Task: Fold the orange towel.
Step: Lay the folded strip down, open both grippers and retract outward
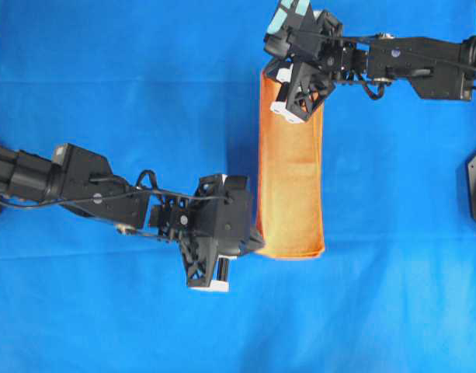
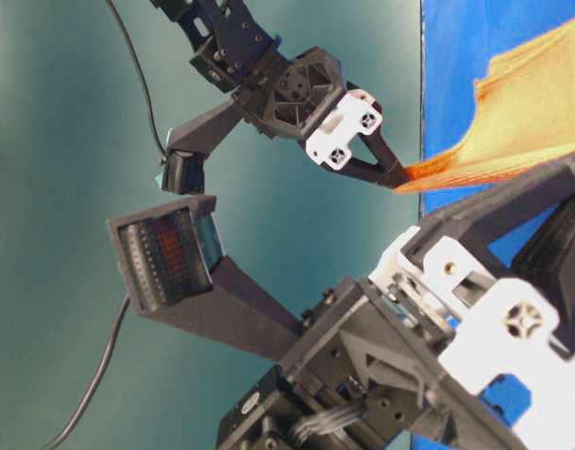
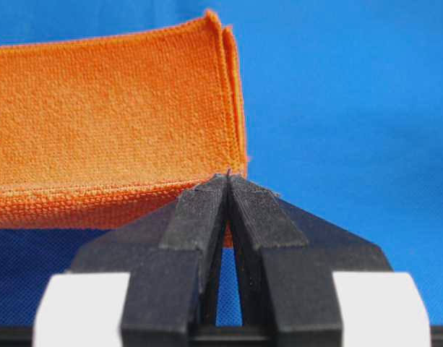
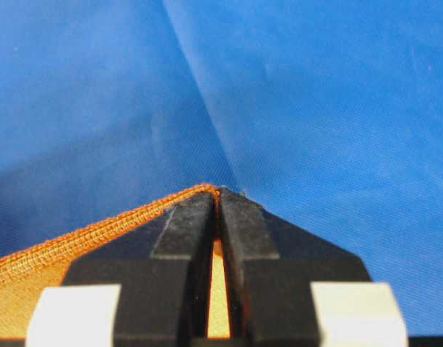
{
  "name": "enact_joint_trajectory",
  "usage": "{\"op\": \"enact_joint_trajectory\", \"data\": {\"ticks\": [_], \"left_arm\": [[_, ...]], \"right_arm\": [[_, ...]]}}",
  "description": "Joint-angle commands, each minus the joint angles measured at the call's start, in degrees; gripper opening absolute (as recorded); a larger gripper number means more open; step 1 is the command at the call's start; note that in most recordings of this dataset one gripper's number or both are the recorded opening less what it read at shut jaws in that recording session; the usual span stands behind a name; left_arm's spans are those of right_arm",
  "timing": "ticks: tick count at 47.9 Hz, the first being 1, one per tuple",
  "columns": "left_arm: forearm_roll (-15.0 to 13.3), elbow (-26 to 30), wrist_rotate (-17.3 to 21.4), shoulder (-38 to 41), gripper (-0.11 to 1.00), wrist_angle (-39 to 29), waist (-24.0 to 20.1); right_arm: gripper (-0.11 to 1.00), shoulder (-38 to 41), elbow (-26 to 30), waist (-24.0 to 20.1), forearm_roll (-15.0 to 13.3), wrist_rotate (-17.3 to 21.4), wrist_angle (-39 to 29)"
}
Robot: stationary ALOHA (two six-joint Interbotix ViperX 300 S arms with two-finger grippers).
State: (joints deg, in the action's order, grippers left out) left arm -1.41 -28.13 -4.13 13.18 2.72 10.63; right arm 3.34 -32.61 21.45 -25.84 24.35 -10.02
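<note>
The orange towel (image 1: 292, 179) lies on the blue cloth as a long narrow folded strip running from far to near. Its left long edge is raised off the cloth. My left gripper (image 1: 257, 239) is shut on the near left corner. In the left wrist view the towel (image 3: 113, 116) stands up behind the closed left gripper (image 3: 228, 177), and orange shows between the fingers. My right gripper (image 1: 270, 76) is shut on the far left corner. In the right wrist view the towel's hem (image 4: 98, 231) runs off to the left from the right gripper (image 4: 220, 191). From table level, the right gripper (image 2: 400, 176) holds the towel (image 2: 531, 103) lifted.
The large blue cloth (image 1: 105, 78) covers the whole work surface, with a crease (image 4: 199, 94) running beyond the right gripper. A black base (image 1: 474, 183) sits at the right edge. Both arms reach in from the sides toward the towel's left edge.
</note>
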Motion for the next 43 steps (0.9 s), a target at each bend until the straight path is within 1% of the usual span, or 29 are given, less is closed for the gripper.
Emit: {"op": "enact_joint_trajectory", "data": {"ticks": [1, 13, 14, 15, 19, 21, 24, 25, 27, 28, 31, 33, 38, 43], "left_arm": [[-0.18, 0.53, -0.09, -1.49, 0.01, 0.88, 2.02], [-0.09, 0.53, -0.09, -0.79, 0.02, 1.58, 1.23], [-0.09, 0.53, -0.09, -0.79, 0.04, 1.58, 1.14], [-0.09, 0.44, -0.09, -0.88, 0.08, 1.58, 1.05], [-0.09, 0.18, 0.0, -1.05, 0.26, 1.23, 0.88], [-0.09, 0.0, 0.0, -1.14, 0.36, 1.23, 0.7], [-0.18, -0.26, 0.18, -1.32, 0.49, 1.05, 0.62], [-0.09, -0.44, 0.35, -1.41, 0.52, 0.97, 0.62], [-0.18, -0.62, 0.44, -1.67, 0.56, 0.7, 0.7], [-0.09, -0.62, 0.44, -1.76, 0.56, 0.53, 0.7], [-0.09, -0.79, 0.44, -2.11, 0.55, 0.09, 0.79], [-0.09, -0.88, 0.44, -2.29, 0.56, -0.26, 0.79], [-0.18, -0.97, 0.0, -3.08, 0.61, -1.85, 0.79], [-0.18, -1.58, 0.35, -5.19, 0.68, -5.8, 0.7]], "right_arm": [[0.03, -0.7, 0.7, 0.53, -0.35, 0.0, 0.79], [0.03, 0.09, 0.44, -0.35, -0.35, -0.18, 1.67], [0.03, 0.09, 0.35, -0.35, -0.35, -0.18, 1.67], [0.03, 0.09, 0.35, -0.35, -0.35, -0.09, 1.67], [0.04, 0.09, 0.35, -0.35, -0.35, 0.26, 1.49], [0.1, 0.0, 0.26, -0.35, -0.35, 0.35, 1.23], [0.28, 0.0, 0.26, -0.35, -0.35, 0.44, 0.97], [0.34, 0.0, 0.26, -0.44, -0.35, 0.44, 0.79], [0.47, 0.0, 0.26, -0.44, -0.35, 0.35, 0.62], [0.52, 0.0, 0.26, -0.44, -0.35, 0.18, 0.53], [0.63, -0.09, 0.18, -0.62, -0.35, 0.0, 0.18], [0.64, -0.18, 0.09, -0.7, -0.35, 0.09, 0.18], [0.6, -0.53, -0.35, -0.79, -0.35, 0.18, 0.09], [0.6, -1.93, -1.58, -0.88, -0.35, 0.35, -0.62]]}}
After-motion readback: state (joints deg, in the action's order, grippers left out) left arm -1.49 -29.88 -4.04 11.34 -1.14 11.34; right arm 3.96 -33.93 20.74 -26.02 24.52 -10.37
